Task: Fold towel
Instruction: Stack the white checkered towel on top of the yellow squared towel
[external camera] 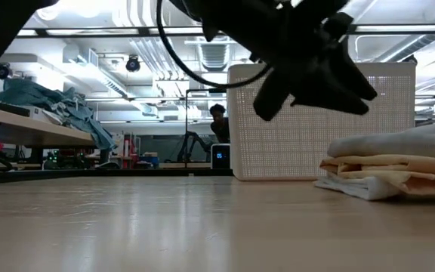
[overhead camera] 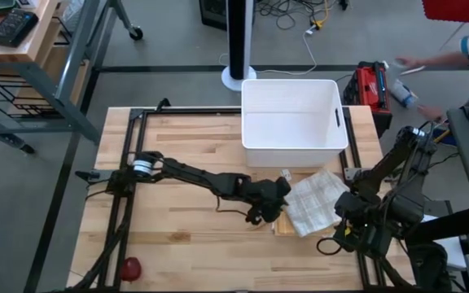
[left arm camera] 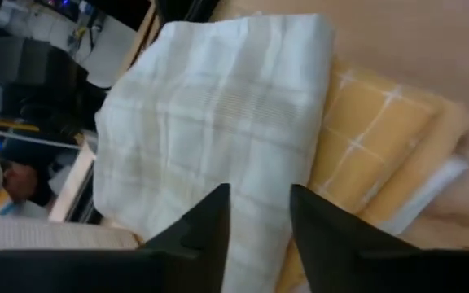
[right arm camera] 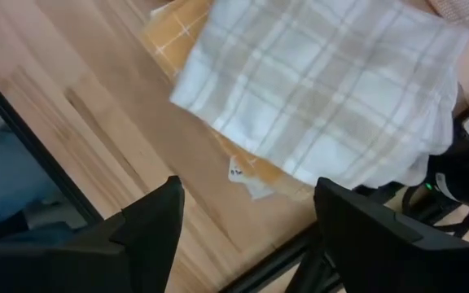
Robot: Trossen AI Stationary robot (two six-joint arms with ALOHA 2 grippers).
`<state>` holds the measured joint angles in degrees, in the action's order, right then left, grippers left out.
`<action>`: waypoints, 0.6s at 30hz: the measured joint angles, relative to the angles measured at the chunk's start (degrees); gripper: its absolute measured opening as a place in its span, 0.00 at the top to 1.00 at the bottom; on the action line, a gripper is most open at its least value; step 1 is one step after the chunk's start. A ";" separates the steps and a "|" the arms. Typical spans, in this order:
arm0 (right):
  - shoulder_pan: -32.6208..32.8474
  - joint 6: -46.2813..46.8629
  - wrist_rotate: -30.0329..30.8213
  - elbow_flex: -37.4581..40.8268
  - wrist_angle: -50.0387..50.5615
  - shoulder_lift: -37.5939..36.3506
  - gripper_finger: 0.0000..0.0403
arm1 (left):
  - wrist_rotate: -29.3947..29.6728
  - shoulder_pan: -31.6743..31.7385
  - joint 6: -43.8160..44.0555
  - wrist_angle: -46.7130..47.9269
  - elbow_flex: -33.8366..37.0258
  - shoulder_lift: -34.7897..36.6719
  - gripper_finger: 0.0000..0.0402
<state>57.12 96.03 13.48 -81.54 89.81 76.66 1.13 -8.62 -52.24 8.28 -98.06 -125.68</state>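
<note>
Checked white-and-beige cloth, the folded towel, lies flat on the pale wooden worktop just in front of the white plastic bin, toward the bin's right corner. It rests on top of a folded yellow cloth, whose edges stick out from under it on the side away from the bin. It probably sits there because that is the stacking spot: the towel is folded, though rumpled and askew, over the piece below.

Only the left gripper is opening. The left gripper hovers at the towel's edge farthest from the right arm, its arm stretched long and low across the worktop from its base, well off to the bin's left. In the left wrist view its two dark fingers stand slightly apart above the cloth, with nothing between them. The right gripper is by the opposite side of the towel, its arm bent tightly over its base in front of the bin's right corner; its fingers are spread wide and empty, looking down on the towel from above.

A small red round object lies near the worktop's front edge, well away from the bin. A person's arm reaches in beyond the bin's right side.
</note>
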 joint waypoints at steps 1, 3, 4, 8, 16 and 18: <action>0.00 0.32 0.06 -0.28 0.09 0.02 0.35 | -0.04 -0.02 -1.11 0.01 -0.73 -0.68 0.69; 0.00 0.42 0.08 -0.43 0.09 0.23 0.34 | -0.11 -0.09 -3.67 0.18 -1.62 -1.69 0.63; 0.00 0.44 0.08 -0.46 -0.09 0.31 0.34 | -0.09 -0.11 -4.76 0.23 -1.68 -2.11 0.61; 0.00 1.30 0.08 -0.33 0.06 0.33 0.33 | -1.31 -0.33 -7.81 0.29 -1.51 -2.82 0.56; -0.04 1.62 0.36 -0.04 -0.05 0.33 0.33 | -3.36 -0.31 -8.02 -5.17 -1.53 -5.26 0.59; -0.07 1.63 1.11 -0.02 -0.05 0.33 0.34 | -3.70 -0.23 -7.67 -6.52 -1.45 -6.28 0.60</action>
<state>57.06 97.66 14.59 -81.56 89.77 76.99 -2.58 -8.85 -59.91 1.76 -99.51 -131.96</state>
